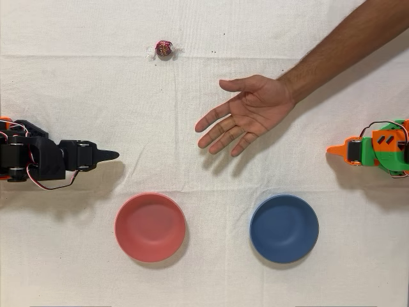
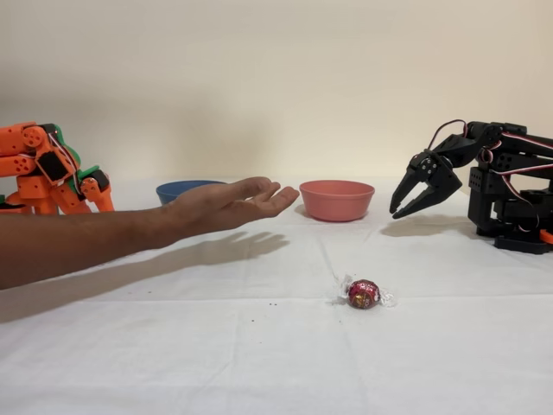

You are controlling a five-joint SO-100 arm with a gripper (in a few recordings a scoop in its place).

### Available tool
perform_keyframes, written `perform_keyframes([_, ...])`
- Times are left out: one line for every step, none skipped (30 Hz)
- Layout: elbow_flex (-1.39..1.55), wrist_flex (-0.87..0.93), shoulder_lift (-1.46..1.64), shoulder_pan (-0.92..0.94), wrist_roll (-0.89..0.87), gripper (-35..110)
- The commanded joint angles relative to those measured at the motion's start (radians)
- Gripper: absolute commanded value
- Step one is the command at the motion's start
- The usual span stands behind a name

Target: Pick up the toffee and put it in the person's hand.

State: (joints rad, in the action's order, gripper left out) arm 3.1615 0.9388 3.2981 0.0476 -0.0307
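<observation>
Overhead view: black arm's jaws [image 1: 110, 155] hang shut and empty above the white-clothed desk [image 1: 204, 281]. Well apart from them lies the small round red-wrapped toffee [image 1: 165, 48] with clear twisted ends; farther off, the person's open bare hand [image 1: 246, 113] hovers palm-up.

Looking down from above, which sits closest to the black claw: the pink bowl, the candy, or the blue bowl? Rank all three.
Overhead view, from the black gripper at left:
1. Pink bowl, just below and right of it.
2. Toffee, up near the top edge, a bit farther.
3. Blue bowl, lower right, clearly farthest.
</observation>
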Motion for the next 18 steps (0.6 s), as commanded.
perform_keyframes([0.054, 0.015, 0.071, -0.005, -0.018, 0])
perform_keyframes([0.054, 0.015, 0.071, -0.002, -0.02, 0])
perform_keyframes([0.054, 0.015, 0.071, 0.002, -0.021, 0])
perform_keyframes([0.054, 0.015, 0.071, 0.005, -0.023, 0])
perform_keyframes([0.054, 0.014, 0.071, 0.006, -0.025, 0])
perform_keyframes([0.054, 0.006, 0.071, 0.011, -0.018, 0])
perform_keyframes([0.052, -0.008, 0.071, 0.023, -0.015, 0])
perform_keyframes([0.049, -0.017, 0.071, 0.037, -0.003, 0])
perform_keyframes([0.041, -0.025, 0.071, 0.049, 0.011, 0])
perform_keyframes([0.029, -0.028, 0.071, 0.058, 0.026, 0])
perform_keyframes([0.009, -0.028, 0.071, 0.071, 0.04, 0])
perform_keyframes([-0.012, -0.028, 0.071, 0.078, 0.051, 0])
perform_keyframes([-0.035, -0.029, 0.071, 0.081, 0.061, 0])
perform_keyframes([-0.057, -0.031, 0.071, 0.081, 0.072, 0])
perform_keyframes([-0.083, -0.032, 0.058, 0.081, 0.08, 0])
perform_keyframes([-0.115, -0.037, 0.031, 0.081, 0.08, 0])
perform_keyframes([-0.155, -0.046, -0.012, 0.081, 0.077, 0])
perform_keyframes([-0.198, -0.054, -0.069, 0.08, 0.067, 0])
